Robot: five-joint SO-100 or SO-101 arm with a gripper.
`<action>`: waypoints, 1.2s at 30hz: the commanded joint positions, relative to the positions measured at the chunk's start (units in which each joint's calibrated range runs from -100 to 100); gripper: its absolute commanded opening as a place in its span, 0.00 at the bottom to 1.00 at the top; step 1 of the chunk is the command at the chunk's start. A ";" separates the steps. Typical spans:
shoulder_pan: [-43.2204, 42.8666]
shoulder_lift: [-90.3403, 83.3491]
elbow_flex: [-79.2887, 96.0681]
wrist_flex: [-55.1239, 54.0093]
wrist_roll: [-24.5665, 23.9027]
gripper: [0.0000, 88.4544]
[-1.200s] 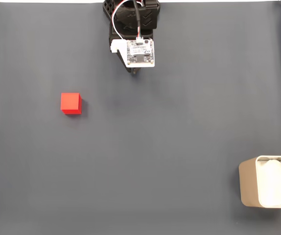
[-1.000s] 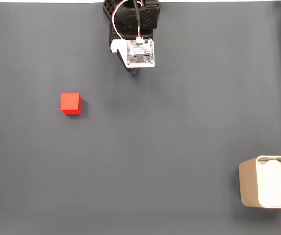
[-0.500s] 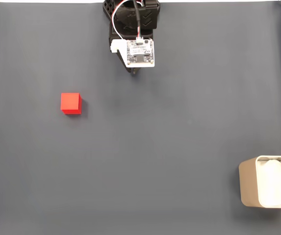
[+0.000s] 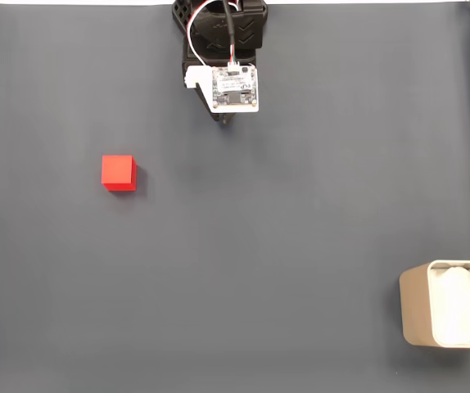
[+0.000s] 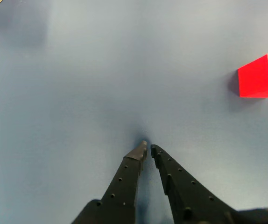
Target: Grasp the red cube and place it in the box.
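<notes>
Red cube [image 4: 119, 173]: small, bright red, matte; rests flat at left of centre in the fixed view, at the right edge in the wrist view [image 5: 261, 76].
Box [image 4: 415, 315]: tan, rounded corners, white padding inside; lower right corner of the fixed view, cut by the frame edge, well apart from the cube.

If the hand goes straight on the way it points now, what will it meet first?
Probably just the mat. In the wrist view the hand, tips nearly together, points up the picture; the cube lies well off to the right of that line.
</notes>
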 commanded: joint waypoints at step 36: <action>0.08 31.98 -55.94 -19.78 1.95 0.01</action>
